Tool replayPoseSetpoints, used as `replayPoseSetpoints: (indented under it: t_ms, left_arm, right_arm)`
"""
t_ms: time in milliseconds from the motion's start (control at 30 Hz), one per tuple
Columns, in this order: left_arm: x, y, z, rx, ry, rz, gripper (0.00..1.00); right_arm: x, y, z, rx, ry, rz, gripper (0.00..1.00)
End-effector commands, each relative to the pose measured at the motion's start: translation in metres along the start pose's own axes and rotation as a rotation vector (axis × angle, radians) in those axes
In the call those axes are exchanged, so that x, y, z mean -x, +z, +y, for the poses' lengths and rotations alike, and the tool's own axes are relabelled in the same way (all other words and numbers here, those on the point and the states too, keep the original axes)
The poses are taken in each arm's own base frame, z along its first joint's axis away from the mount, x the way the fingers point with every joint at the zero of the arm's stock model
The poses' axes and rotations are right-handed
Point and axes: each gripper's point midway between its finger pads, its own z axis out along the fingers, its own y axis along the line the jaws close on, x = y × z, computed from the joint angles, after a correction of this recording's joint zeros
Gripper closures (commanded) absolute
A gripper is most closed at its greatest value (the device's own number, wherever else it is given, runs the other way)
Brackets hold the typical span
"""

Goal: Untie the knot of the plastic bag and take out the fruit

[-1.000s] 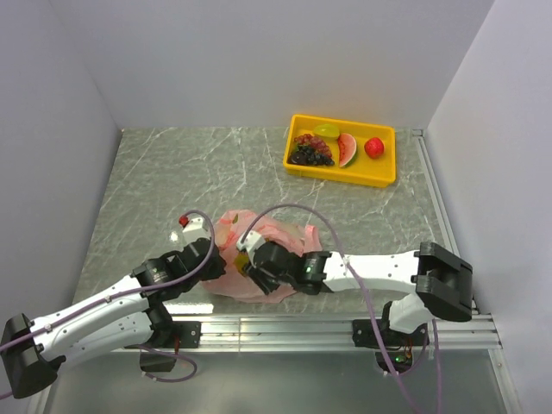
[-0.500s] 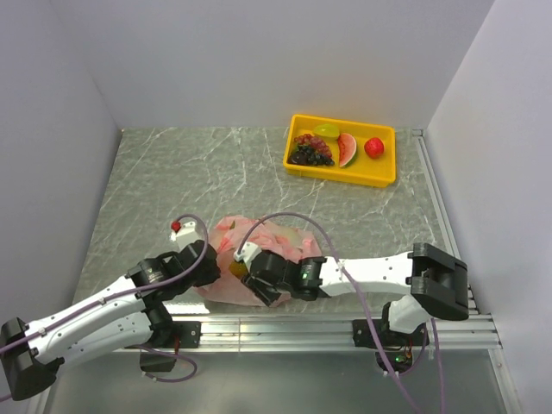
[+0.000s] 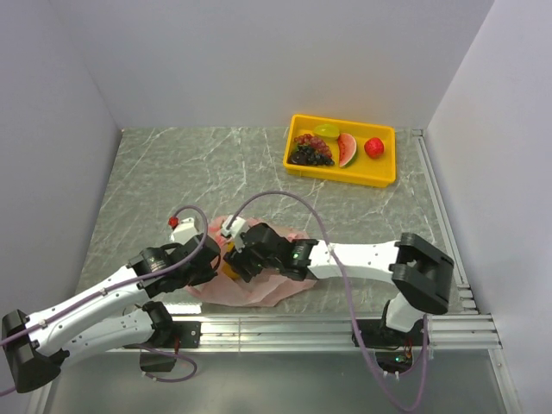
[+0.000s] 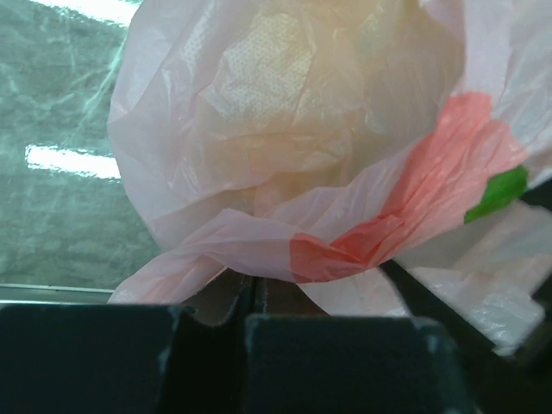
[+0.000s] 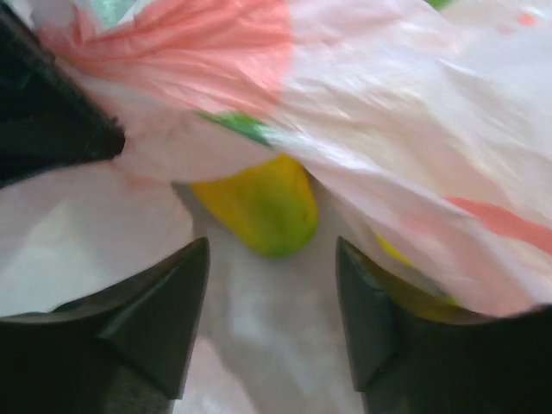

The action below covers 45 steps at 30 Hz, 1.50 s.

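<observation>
Plastic bag [image 3: 267, 289], one, lies crumpled at lower centre of the bench [image 3: 172, 172], between two hands. Left hand [image 4: 250, 297] is clamped shut on a fold of it. Right hand [image 5: 272, 285] has slid left since a second ago and spread wider; its jaws stand open and empty, one yellow-green fruit [image 5: 263, 211] just ahead amid the plastic. Far upper right, one yellow tray [image 3: 341, 177] holds one red fruit [image 3: 373, 147], one green fruit [image 3: 326, 131], one watermelon slice [image 3: 347, 150] and two grape bunches [image 3: 309, 153].

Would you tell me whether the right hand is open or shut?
Open: the right hand shows its fingers apart, with a yellow-green fruit just ahead.
</observation>
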Motion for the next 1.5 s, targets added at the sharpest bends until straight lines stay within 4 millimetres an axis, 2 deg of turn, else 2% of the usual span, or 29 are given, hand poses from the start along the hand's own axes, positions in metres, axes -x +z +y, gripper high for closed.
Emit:
replayPoseSetpoints:
  t_ms: [0, 67, 100, 167, 333, 433, 533, 567, 600, 633, 667, 800, 900, 933, 967, 1000, 1133, 1167, 1233, 1300, 1333, 1367, 1400, 1467]
  left_arm:
    - [0.006, -0.005, 0.0, 0.017, -0.012, -0.01, 1.0]
    - [0.004, -0.003, 0.0, 0.017, -0.012, -0.005, 1.0]
    - [0.004, -0.003, -0.002, 0.008, -0.014, -0.004, 1.0]
    - [0.001, -0.001, -0.001, 0.009, -0.019, 0.001, 0.99]
    - [0.0, -0.001, 0.0, 0.0, -0.039, 0.0, 0.99]
    - [0.001, -0.002, 0.001, 0.001, -0.049, -0.004, 0.99]
    - [0.002, -0.002, 0.0, -0.006, -0.054, -0.01, 1.0]
    - [0.002, -0.002, 0.001, -0.002, -0.052, -0.014, 0.99]
    - [0.002, -0.002, 0.001, 0.001, -0.05, -0.012, 0.99]
    - [0.004, -0.002, 0.0, 0.002, -0.05, -0.021, 1.0]
    - [0.005, -0.002, 0.001, 0.005, -0.047, -0.026, 0.99]
    - [0.016, -0.003, 0.003, 0.022, -0.038, -0.074, 0.99]
    - [0.028, -0.004, 0.008, 0.056, -0.026, -0.133, 1.0]
    - [0.032, -0.005, 0.008, 0.062, -0.019, -0.145, 0.99]
    - [0.035, -0.005, 0.009, 0.071, -0.015, -0.163, 1.0]
    - [0.036, -0.004, 0.009, 0.074, -0.011, -0.167, 0.99]
    - [0.041, 0.001, 0.005, 0.077, 0.006, -0.186, 1.0]
    - [0.043, 0.002, 0.006, 0.081, 0.016, -0.194, 0.99]
    - [0.049, 0.004, 0.005, 0.085, 0.028, -0.219, 0.99]
    - [0.054, 0.006, -0.002, 0.063, 0.057, -0.241, 0.99]
    - [0.054, 0.008, -0.004, 0.055, 0.096, -0.238, 0.99]
    - [0.056, 0.01, -0.014, 0.014, 0.134, -0.246, 0.99]
    - [0.058, 0.01, -0.017, 0.001, 0.126, -0.254, 0.99]
    - [0.056, 0.013, -0.019, -0.011, 0.162, -0.252, 0.99]
  right_arm:
    - [0.028, 0.024, 0.007, 0.043, -0.103, -0.087, 0.26]
    - [0.031, 0.032, 0.011, 0.065, -0.119, -0.099, 0.2]
    - [0.025, 0.04, 0.01, 0.066, -0.141, -0.085, 0.19]
    - [0.026, 0.047, 0.014, 0.086, -0.157, -0.088, 0.19]
    - [0.002, 0.07, 0.031, 0.189, -0.18, -0.037, 0.18]
    - [-0.009, 0.078, 0.038, 0.238, -0.154, -0.04, 0.22]
    - [-0.014, 0.078, 0.036, 0.24, -0.132, -0.041, 0.39]
    - [-0.003, 0.072, 0.035, 0.238, -0.125, -0.077, 0.62]
    - [0.0, 0.068, 0.033, 0.233, -0.119, -0.089, 0.73]
    - [-0.004, 0.064, 0.029, 0.22, -0.113, -0.085, 0.8]
    - [0.005, 0.054, 0.024, 0.207, -0.109, -0.105, 0.87]
    - [0.005, 0.026, 0.012, 0.157, -0.112, -0.105, 0.95]
    - [-0.005, 0.008, 0.007, 0.136, -0.106, -0.081, 0.98]
    - [-0.014, 0.003, 0.004, 0.127, -0.103, -0.064, 1.0]
    - [-0.01, -0.007, 0.0, 0.108, -0.094, -0.077, 1.0]
    - [-0.018, -0.013, -0.002, 0.099, -0.091, -0.065, 1.0]
    - [-0.01, -0.043, -0.006, 0.079, -0.089, -0.093, 1.0]
    - [-0.002, -0.057, -0.007, 0.07, -0.09, -0.118, 1.0]
    - [0.006, -0.07, -0.017, 0.033, -0.083, -0.149, 1.0]
    - [0.029, -0.094, -0.026, 0.014, -0.059, -0.234, 1.0]
    - [0.047, -0.112, -0.035, 0.006, -0.04, -0.302, 1.0]
    - [0.08, -0.142, -0.051, -0.026, -0.002, -0.432, 1.0]
    - [0.08, -0.143, -0.051, -0.026, -0.001, -0.433, 1.0]
    - [0.103, -0.167, -0.061, -0.031, 0.056, -0.545, 1.0]
